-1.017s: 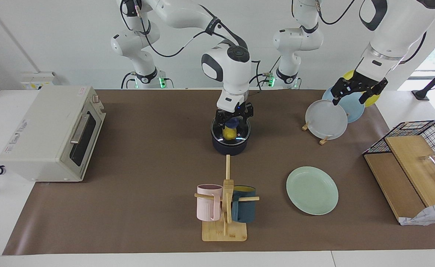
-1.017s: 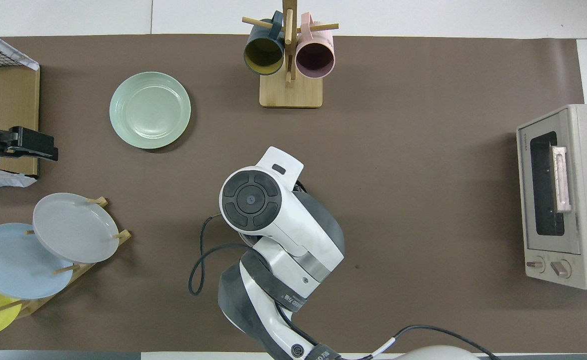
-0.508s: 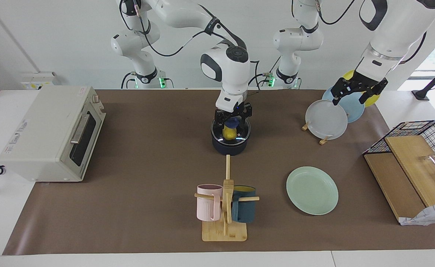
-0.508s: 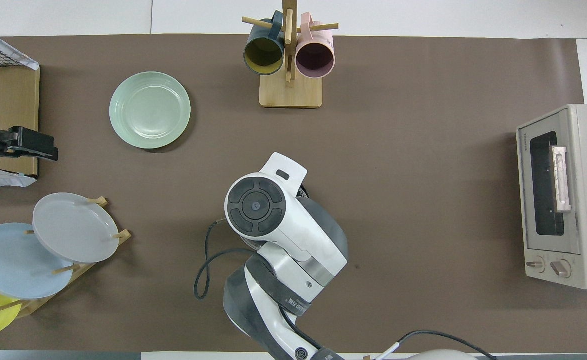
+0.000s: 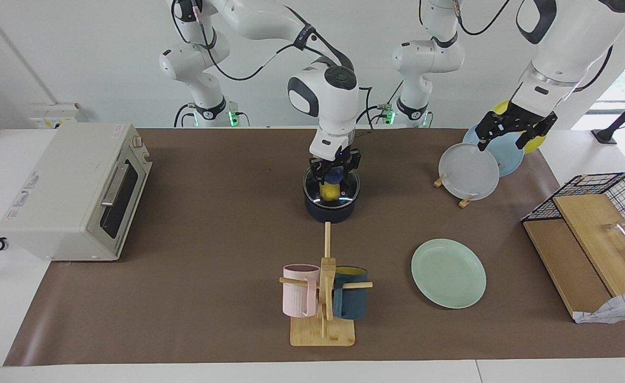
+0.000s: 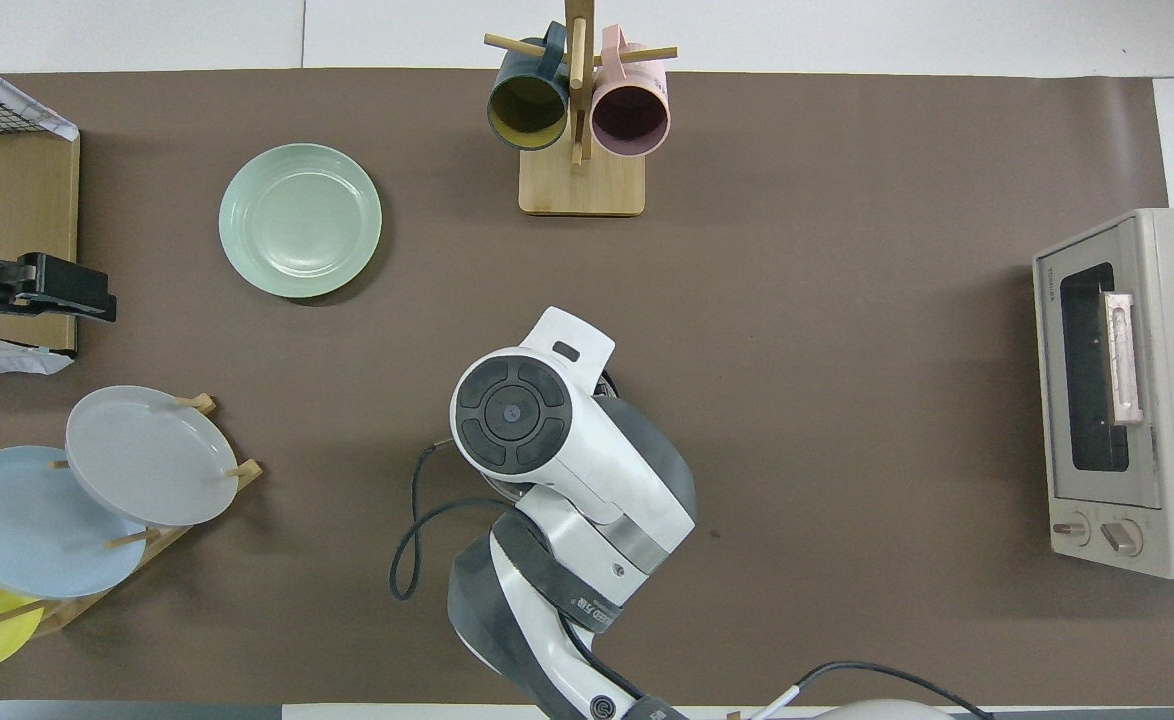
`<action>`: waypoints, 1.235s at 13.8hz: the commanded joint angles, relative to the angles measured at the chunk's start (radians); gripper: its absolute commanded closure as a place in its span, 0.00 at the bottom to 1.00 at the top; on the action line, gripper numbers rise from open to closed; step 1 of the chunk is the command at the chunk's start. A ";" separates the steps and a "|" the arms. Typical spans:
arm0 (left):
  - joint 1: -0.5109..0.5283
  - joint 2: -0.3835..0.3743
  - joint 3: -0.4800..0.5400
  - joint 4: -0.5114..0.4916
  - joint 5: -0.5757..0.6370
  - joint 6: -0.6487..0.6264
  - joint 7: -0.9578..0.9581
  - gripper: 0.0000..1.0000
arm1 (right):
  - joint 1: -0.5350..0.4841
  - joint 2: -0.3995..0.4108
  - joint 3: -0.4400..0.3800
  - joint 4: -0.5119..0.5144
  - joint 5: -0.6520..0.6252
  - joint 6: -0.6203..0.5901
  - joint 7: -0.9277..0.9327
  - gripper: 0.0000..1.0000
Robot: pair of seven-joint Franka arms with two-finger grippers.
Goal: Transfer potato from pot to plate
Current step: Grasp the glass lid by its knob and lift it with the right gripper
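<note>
The yellow potato (image 5: pixel 329 191) lies in the dark navy pot (image 5: pixel 331 210) at the table's middle, nearer to the robots than the mug stand. My right gripper (image 5: pixel 335 173) hangs straight down over the pot's lid, just above the potato, with a small blue part between its tips. In the overhead view the right arm (image 6: pixel 547 440) hides pot and potato. The mint-green plate (image 5: pixel 448 273) (image 6: pixel 300 220) lies flat and bare toward the left arm's end. My left gripper (image 5: pixel 508 133) (image 6: pixel 37 290) waits open near the plate rack.
A wooden stand (image 5: pixel 323 298) with a pink mug and a teal mug stands farther from the robots than the pot. Grey, blue and yellow plates stand in a rack (image 5: pixel 469 171). A toaster oven (image 5: pixel 78 191) sits at the right arm's end. A wire basket with boards (image 5: pixel 594 223) sits at the left arm's end.
The right arm's wrist has shifted slightly and the gripper has started to close over the pot. The potato stays in the pot. The left arm has not moved.
</note>
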 commanded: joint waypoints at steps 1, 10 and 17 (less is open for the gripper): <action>0.004 -0.008 -0.002 -0.008 0.021 0.003 -0.005 0.00 | -0.001 -0.027 0.003 -0.034 -0.009 0.025 0.009 0.47; -0.010 -0.007 -0.008 -0.009 0.017 0.016 -0.002 0.00 | -0.012 -0.053 0.002 -0.010 -0.022 -0.028 0.000 0.59; -0.169 -0.029 -0.013 -0.075 -0.001 0.103 -0.219 0.00 | -0.121 -0.068 -0.007 0.044 -0.024 -0.077 -0.124 0.59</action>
